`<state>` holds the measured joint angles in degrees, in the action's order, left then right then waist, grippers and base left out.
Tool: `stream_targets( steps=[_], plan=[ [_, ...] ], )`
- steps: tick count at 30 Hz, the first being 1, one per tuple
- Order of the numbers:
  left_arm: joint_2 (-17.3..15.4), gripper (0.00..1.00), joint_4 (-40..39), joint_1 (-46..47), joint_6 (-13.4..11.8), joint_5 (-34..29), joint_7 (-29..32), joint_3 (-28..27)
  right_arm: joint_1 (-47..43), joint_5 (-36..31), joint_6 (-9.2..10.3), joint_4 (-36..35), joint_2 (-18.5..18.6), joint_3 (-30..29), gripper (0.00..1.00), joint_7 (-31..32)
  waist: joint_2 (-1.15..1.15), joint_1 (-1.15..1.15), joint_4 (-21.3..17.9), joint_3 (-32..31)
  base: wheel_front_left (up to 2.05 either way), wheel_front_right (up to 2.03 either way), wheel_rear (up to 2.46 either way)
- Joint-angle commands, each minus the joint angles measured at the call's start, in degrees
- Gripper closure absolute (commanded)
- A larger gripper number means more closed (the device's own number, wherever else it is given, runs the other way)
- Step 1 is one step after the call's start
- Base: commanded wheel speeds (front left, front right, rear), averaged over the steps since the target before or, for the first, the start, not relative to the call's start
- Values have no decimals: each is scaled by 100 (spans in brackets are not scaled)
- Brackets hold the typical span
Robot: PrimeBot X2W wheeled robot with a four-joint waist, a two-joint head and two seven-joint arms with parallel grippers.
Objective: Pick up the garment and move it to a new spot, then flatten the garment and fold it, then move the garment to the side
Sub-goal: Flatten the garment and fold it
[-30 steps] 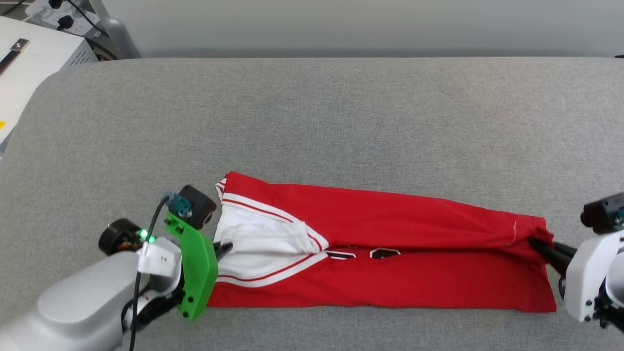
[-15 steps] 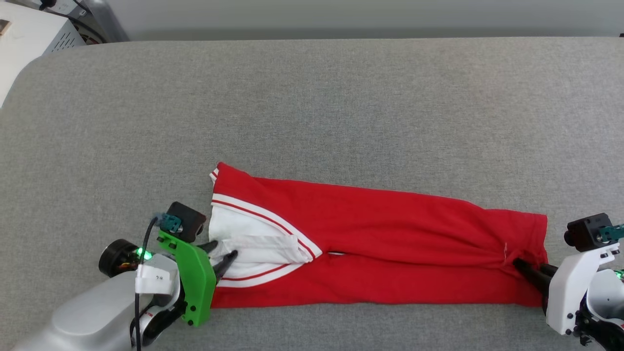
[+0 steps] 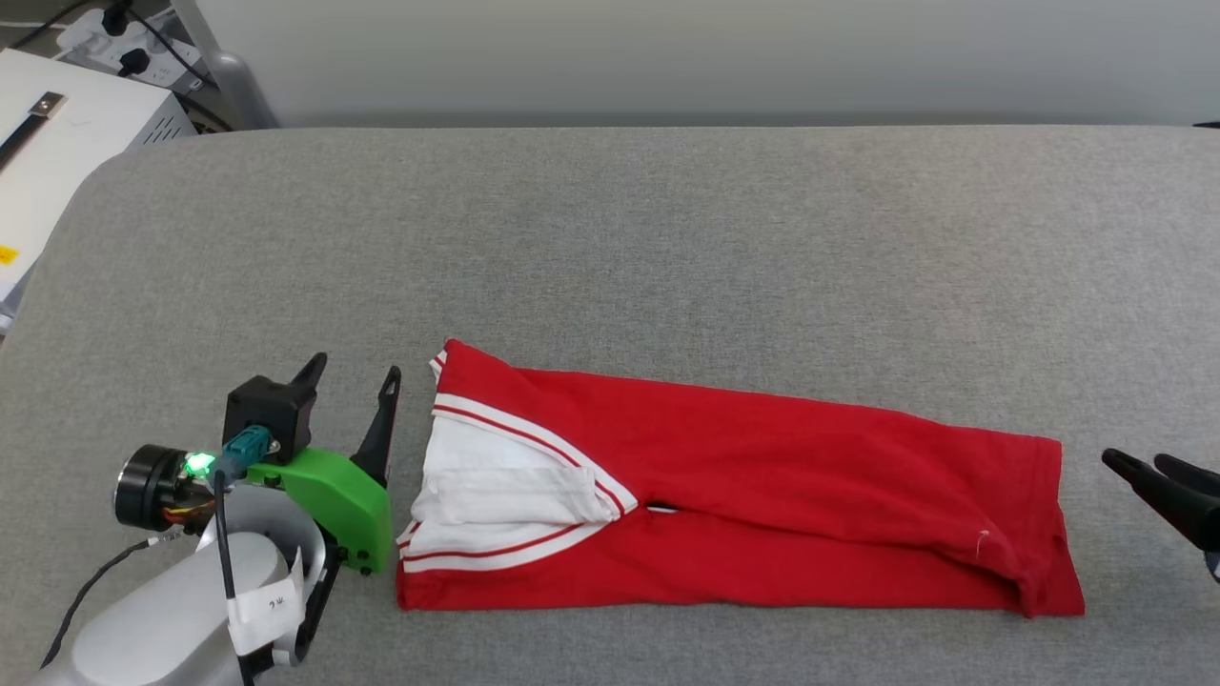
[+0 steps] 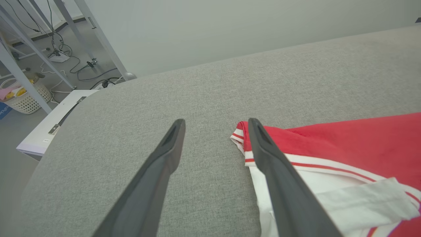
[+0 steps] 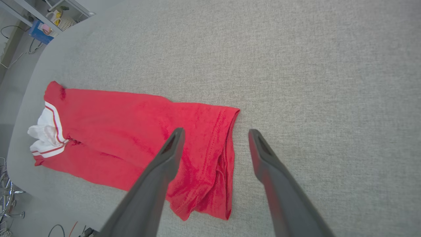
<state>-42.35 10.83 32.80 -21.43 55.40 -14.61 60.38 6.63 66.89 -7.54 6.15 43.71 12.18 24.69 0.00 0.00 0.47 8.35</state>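
Folded lengthwise, the garment (image 3: 762, 495) is laid at the pad's (image 3: 610, 238) six o'clock. At its nine and three, left gripper (image 3: 355, 367) and right gripper (image 3: 1139, 464) are spread wide, empty. Crosswise folding is judged next; an end must be grasped.

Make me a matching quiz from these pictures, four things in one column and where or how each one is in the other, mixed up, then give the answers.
Column one:
1. garment
2. left gripper
3. right gripper
4. white cabinet

Column two:
A. open, just past the hem, touching nothing
B. folded into a long strip on the grey surface
C. beyond the surface's far left corner
D. open, beside the white end, touching nothing

Pairs: 1-B, 2-D, 3-A, 4-C
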Motion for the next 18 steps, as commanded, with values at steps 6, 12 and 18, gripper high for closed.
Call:
stream_targets(
  steps=[6, 12, 18],
  plan=[
    [349, 0, -605, -721, -711, -1251, -37, -1189, -92, 165, 5, 536, 2, -137, 0, 686, 0, 0, 276, 247, 0, 0, 0],
    [782, 0, -652, -1187, -641, -1958, -38, -1947, 45, 40, 5, 891, -265, 60, 0, 870, 0, 0, 480, 430, 0, 0, 0],
    [1367, 0, -573, -1658, -243, -2669, -39, -2683, 243, 188, 5, 1041, -637, 482, 0, 1113, 0, 0, 664, 606, 0, 0, 0]
  ],
)
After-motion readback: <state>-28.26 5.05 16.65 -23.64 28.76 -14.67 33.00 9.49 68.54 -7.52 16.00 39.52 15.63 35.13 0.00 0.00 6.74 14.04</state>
